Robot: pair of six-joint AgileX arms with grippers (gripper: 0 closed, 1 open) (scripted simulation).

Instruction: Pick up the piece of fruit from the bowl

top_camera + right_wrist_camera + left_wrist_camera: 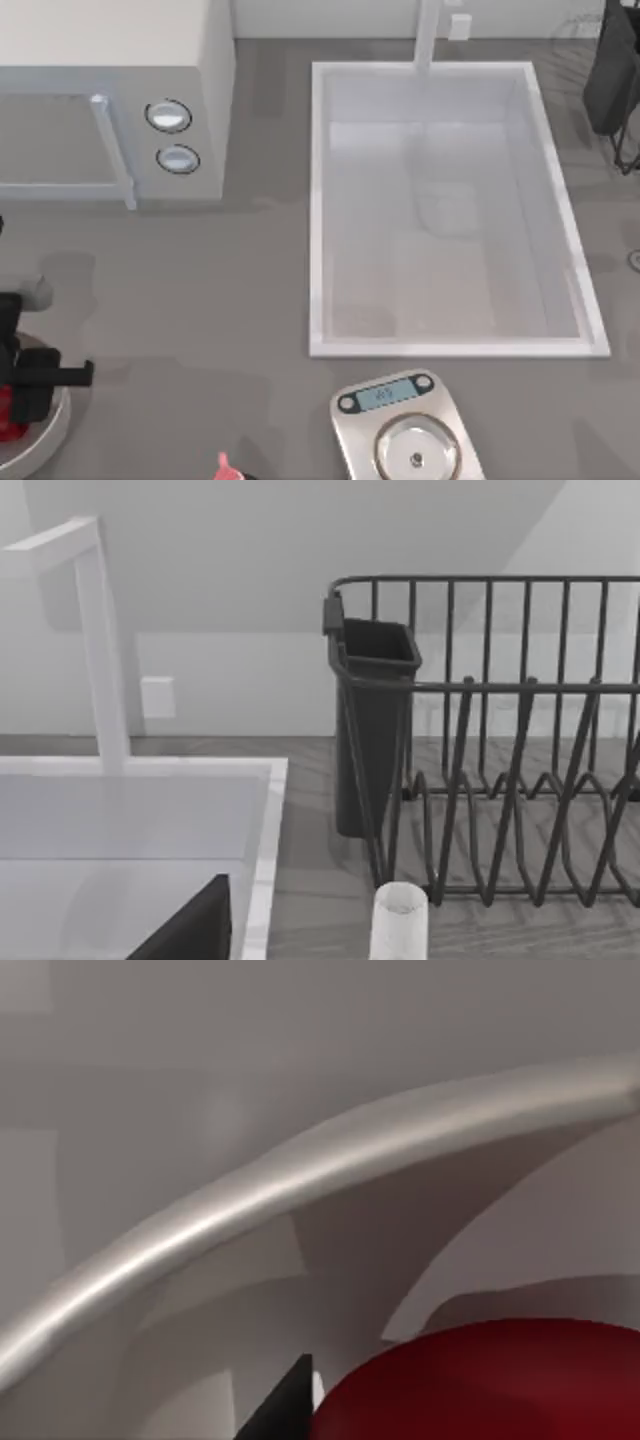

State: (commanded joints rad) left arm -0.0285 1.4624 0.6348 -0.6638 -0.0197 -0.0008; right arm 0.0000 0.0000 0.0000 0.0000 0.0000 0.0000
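From above, my left tool [25, 385] is down in the round white thick-rimmed bowl [45, 440] at the table's left edge, over the small glossy red fruit [12, 420]. Left wrist cam: fruit [490, 1385] sits inside the bowl rim [300, 1175], one dark finger [285, 1410] right beside it; can't tell if I'm clenched. Right wrist cam: dark wire dish rack [500, 740] beside the white sink [140, 820].
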